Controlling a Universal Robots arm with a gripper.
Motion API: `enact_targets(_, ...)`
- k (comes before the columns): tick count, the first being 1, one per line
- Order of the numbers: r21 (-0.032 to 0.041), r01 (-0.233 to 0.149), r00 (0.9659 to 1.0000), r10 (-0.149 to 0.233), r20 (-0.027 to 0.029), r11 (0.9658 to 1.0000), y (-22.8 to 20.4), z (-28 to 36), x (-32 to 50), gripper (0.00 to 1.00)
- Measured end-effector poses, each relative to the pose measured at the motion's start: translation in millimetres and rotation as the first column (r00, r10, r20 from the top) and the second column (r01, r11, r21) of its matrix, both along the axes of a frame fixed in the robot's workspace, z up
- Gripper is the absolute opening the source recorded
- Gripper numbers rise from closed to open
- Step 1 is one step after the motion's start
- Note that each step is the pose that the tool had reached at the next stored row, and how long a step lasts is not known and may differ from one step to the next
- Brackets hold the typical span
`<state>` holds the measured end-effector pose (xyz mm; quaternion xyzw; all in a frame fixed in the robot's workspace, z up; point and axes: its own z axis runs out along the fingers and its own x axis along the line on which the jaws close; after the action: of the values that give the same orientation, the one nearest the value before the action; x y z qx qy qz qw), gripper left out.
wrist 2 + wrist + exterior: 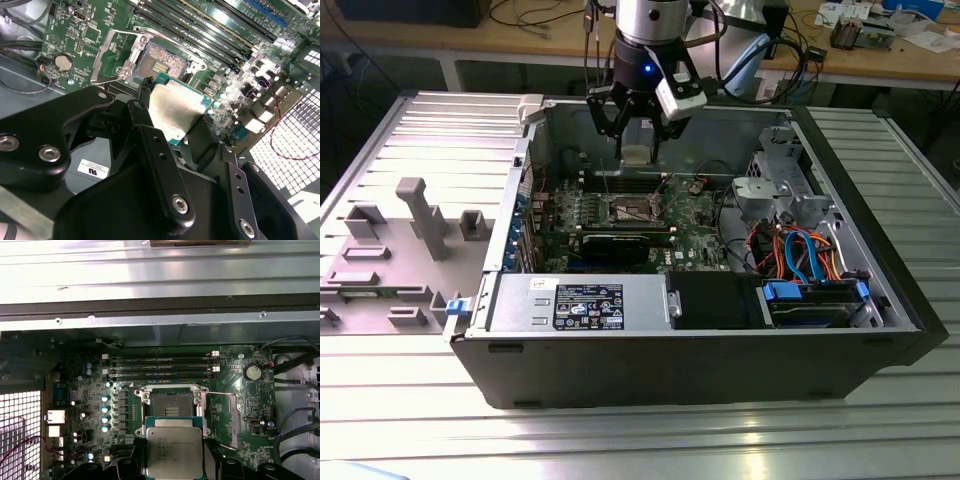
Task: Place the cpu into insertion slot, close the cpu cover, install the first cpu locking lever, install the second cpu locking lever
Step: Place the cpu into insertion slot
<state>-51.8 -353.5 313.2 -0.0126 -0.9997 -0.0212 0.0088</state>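
The gripper [636, 140] hangs inside the open computer case [700, 365], its fingers [607, 118] clamped on two opposite edges of the cpu [635, 155]. The chip is held level in the air, apart from the board and roughly over the insertion slot [628, 210]. The exterior view shows the gap between chip and board. It also shows the case's far wall just behind the arm and the drive cage [775, 190] well off to the exterior view's right, leaving open room around the socket. In the first wrist view the cpu [174, 452] shows its silver top with a thin green rim, and the insertion slot [172, 407] lies bare beyond its edge. The cpu cover [222, 393] is swung open to one side, clear of the opening. The memory slots [162, 367] run just beside the socket's far edge, and a round battery [254, 372] sits past the cover. In the second wrist view one black finger [144, 92] presses the edge of the cpu [175, 107], with the insertion slot [159, 62] and its gold contacts uncovered close beyond.
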Motion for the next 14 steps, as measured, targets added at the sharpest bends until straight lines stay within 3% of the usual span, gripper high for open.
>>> enact_targets(14,0.0,0.0,1.0,0.0,0.0,1.0,0.0,-4.9,-0.4,0.55)
